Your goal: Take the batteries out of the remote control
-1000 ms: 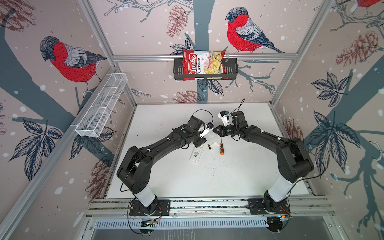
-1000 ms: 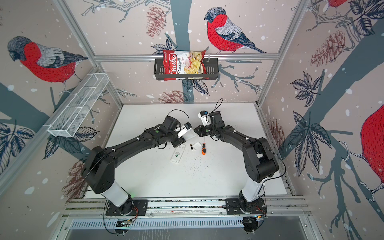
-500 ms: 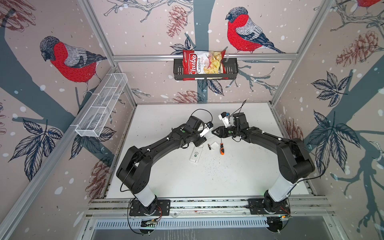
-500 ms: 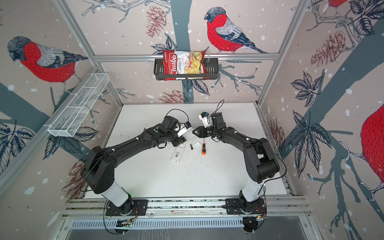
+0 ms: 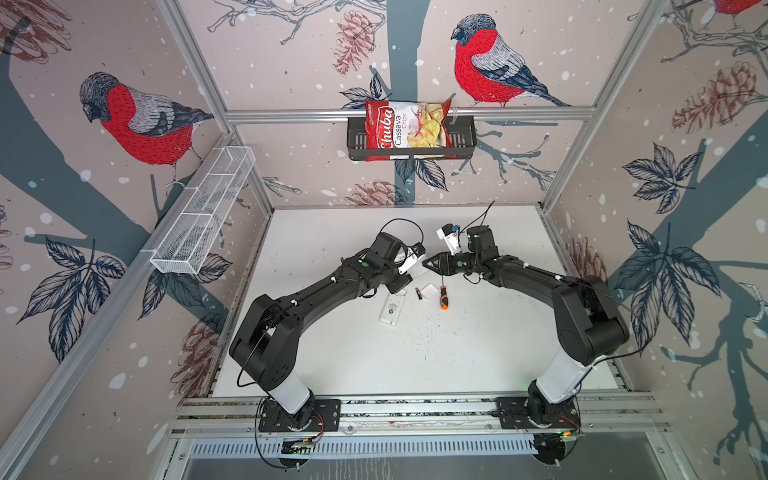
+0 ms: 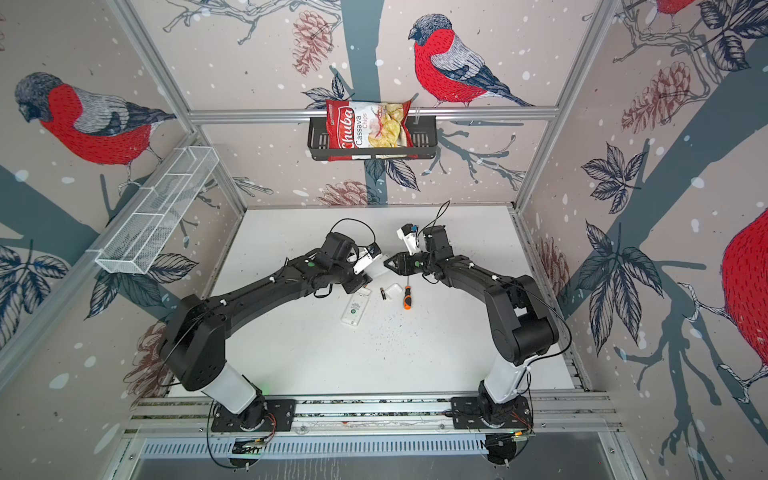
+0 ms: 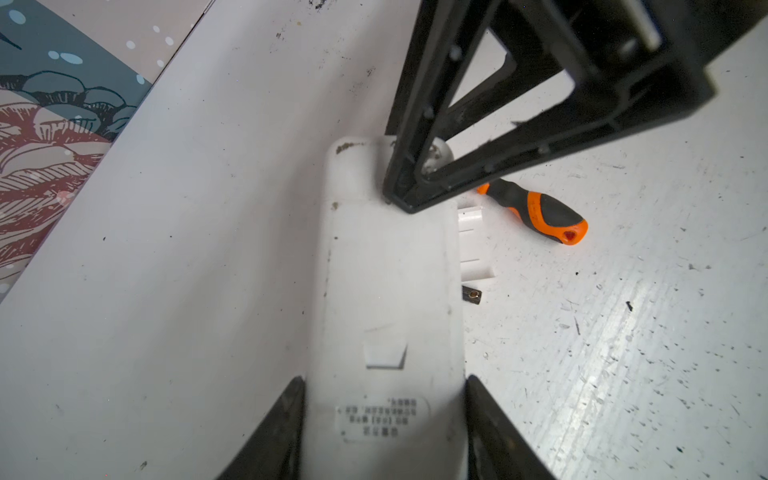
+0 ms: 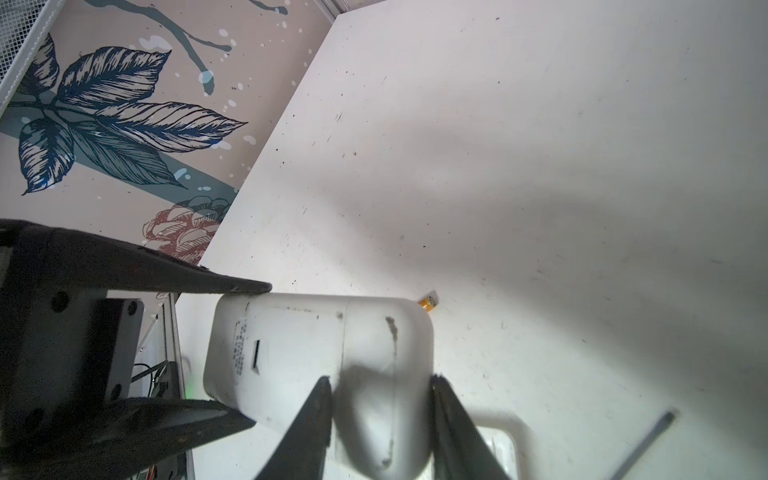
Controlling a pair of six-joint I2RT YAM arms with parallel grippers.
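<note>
The left gripper [image 7: 383, 378] was clamped across the label end of a white held remote [image 7: 386, 291], one finger against each long edge, and held it back-side up a little toward 12 o'clock from the middle of the table [image 5: 457, 353]. The right gripper [image 8: 380, 377] reached in from 3 o'clock to the remote's other end. Its jaws stood a little apart, one at the rounded tip and one near the seam of the cover. Whether they pinched the remote or only sat over it could not be told. One battery [image 5: 419, 294], dark with a copper end, lay loose on the table just at 6 o'clock of the held remote. A white battery cover [image 5: 430, 289] lay at its 3 o'clock, and beyond that an orange-and-black screwdriver [image 5: 444, 297] lay with its handle toward 6 o'clock. A second remote [image 5: 392, 309] lay flat at the battery's 8 o'clock.
</note>
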